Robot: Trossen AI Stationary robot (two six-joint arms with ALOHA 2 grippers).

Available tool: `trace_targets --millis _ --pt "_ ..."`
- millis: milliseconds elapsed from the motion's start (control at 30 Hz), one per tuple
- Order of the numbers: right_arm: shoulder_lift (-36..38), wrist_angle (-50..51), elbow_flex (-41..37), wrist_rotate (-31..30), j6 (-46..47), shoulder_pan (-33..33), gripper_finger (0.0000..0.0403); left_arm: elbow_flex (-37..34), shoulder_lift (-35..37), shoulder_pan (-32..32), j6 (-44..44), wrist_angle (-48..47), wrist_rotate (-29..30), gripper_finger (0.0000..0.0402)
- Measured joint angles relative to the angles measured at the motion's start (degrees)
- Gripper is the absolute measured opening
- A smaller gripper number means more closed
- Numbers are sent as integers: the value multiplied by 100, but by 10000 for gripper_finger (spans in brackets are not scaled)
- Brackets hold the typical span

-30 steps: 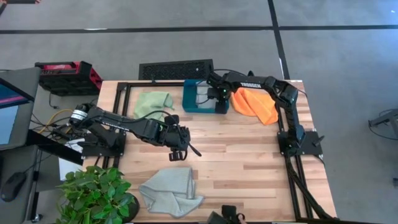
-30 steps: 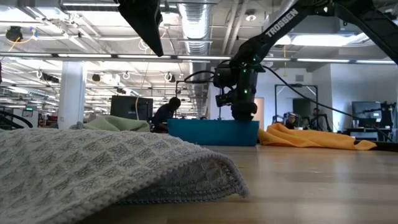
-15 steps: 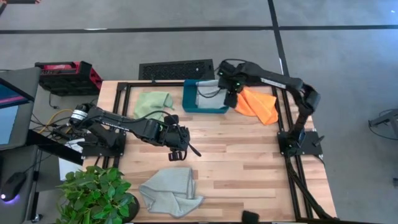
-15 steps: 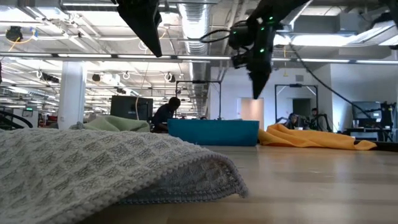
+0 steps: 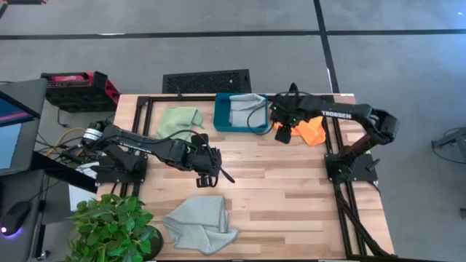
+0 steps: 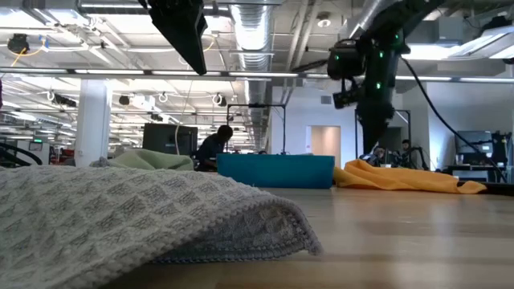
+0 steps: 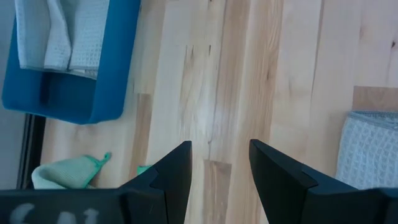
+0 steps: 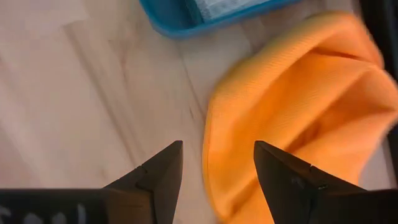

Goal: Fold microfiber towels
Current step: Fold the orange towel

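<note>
A pale grey towel lies crumpled near the table's front edge, large in the low view. A second pale grey towel lies folded inside the teal tray. The light green towel lies bunched left of the tray. The orange towel lies rumpled right of the tray. My right gripper is open and empty, raised over the orange towel's left edge. My left gripper is open and empty above the bare wood at mid-table.
A black rail frame borders the table on the left, far and right sides. A potted plant stands at the front left corner. Bare wood lies between the tray and the front grey towel.
My right gripper has risen out of the teal tray and gone toward the table's right and near edges, and now hangs over the orange towel's left edge. The grey towel has stayed in the tray. My left arm has kept still.
</note>
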State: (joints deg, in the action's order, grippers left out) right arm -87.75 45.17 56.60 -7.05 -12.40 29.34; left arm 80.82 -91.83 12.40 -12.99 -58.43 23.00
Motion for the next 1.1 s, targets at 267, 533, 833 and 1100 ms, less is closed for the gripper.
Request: trace_targets --millis 267,533,833,1100 --pt "-719 -740 -208 -868 -131 -130 221 0 0 0 -35 89 17 153" --pt "-1076 -951 -206 -805 -152 121 221 0 0 0 -131 133 17 153" --pt "-1297 -883 -186 -792 -70 219 183 0 0 0 -161 132 15 153" --pt "-1083 -218 -292 65 382 -112 14 -6 0 -1 -390 33 12 153"
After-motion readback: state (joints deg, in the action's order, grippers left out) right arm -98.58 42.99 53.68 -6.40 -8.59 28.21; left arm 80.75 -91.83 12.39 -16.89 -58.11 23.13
